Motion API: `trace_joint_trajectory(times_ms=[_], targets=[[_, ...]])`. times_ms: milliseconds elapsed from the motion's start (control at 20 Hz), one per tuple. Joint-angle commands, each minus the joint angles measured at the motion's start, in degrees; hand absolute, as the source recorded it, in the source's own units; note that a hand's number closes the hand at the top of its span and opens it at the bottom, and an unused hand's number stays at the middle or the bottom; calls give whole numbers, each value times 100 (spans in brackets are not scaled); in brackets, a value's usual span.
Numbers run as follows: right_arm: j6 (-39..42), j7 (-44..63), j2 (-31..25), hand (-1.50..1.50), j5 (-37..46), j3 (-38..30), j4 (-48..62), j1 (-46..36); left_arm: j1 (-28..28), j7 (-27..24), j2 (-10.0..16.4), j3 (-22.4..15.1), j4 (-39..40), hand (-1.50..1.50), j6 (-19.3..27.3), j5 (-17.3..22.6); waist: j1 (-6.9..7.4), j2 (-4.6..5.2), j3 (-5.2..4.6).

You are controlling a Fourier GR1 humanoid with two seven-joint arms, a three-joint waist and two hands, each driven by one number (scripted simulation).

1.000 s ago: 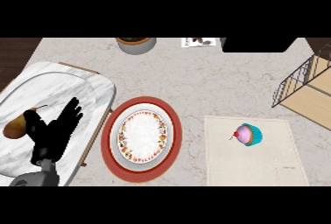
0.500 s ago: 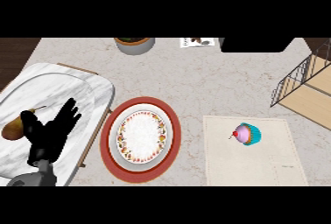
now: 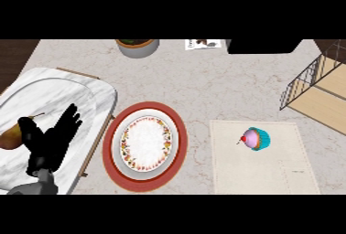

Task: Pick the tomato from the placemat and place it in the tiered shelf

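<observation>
On the beige placemat (image 3: 265, 171) at the lower right of the head view sits a small cupcake (image 3: 256, 139), near the mat's upper edge. It has a teal ribbed wrapper, lilac-pink frosting and a red cherry on top, and it lies tipped toward the left. Nothing touches it. Up and to the right, at the frame's right edge, stands the tiered shelf (image 3: 323, 91), with pale wooden boards and a dark wire side, well apart from the cupcake.

At the centre of the marbled worktop (image 3: 202, 87) a white plate (image 3: 125, 147) with a speckled, colourful rim rests on a round red mat (image 3: 146, 186).

At the lower left, the left hand (image 3: 51, 140) is open, its black fingers straight and pointing up and to the right, over a white marble tray (image 3: 47, 93). A brown pear (image 3: 9, 137) lies on that tray just left of the hand. A grey pot (image 3: 138, 47) stands at the top edge.
</observation>
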Motion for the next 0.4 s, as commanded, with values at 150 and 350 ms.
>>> trace_joint_trajectory(times_ms=[150, 350], targets=[[803, -535, -567, -150, -674, -1279, 604, 1027, 72, 151, -178, -115, 283, 0, 128, -124, -54, 47, -30], [1296, -820, -741, -150, -1008, -1923, 812, 1573, 184, 122, -190, -163, 219, 0, 99, -167, -48, 44, -31]])
